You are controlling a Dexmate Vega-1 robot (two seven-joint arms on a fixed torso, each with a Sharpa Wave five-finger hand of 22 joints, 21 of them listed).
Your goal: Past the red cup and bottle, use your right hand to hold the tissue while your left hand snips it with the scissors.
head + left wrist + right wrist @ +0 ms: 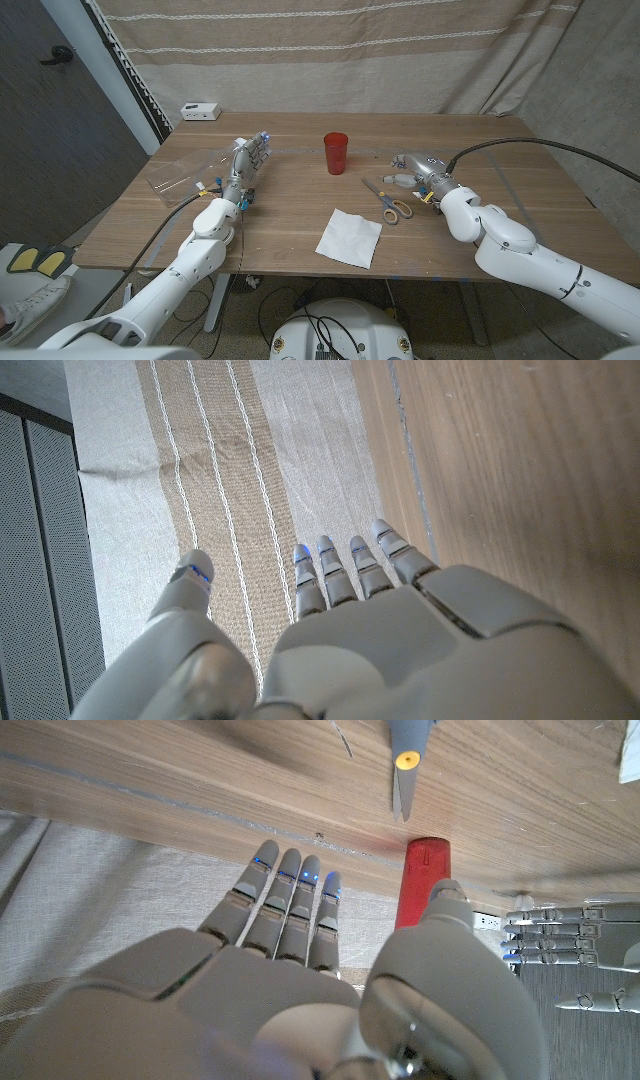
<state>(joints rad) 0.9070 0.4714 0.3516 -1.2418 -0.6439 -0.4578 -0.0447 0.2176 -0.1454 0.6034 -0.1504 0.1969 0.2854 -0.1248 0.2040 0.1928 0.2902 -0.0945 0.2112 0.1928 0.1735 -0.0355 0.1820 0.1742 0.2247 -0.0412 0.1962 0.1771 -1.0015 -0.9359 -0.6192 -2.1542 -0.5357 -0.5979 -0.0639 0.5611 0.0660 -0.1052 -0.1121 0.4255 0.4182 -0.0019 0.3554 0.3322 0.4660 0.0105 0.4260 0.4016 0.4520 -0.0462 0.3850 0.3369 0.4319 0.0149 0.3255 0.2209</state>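
A white tissue [349,238] lies flat on the wooden table [300,215] near its front edge. Just behind it are the scissors [388,200], grey blades pointing away and orange handles toward me; their blades [405,760] also show in the right wrist view. The red cup [336,153] [425,880] stands upright past them. My right hand [415,170] [300,980] is to the right of the scissors, fingers stretched out, holding nothing. My left hand [250,160] [330,640] stands at the left with its fingers apart and empty. A clear plastic thing [185,172], perhaps the bottle, lies left of it.
A small white box [200,110] sits at the table's back left corner. A striped curtain [400,50] hangs behind the table. In the right wrist view my left hand [560,935] shows beyond the cup.
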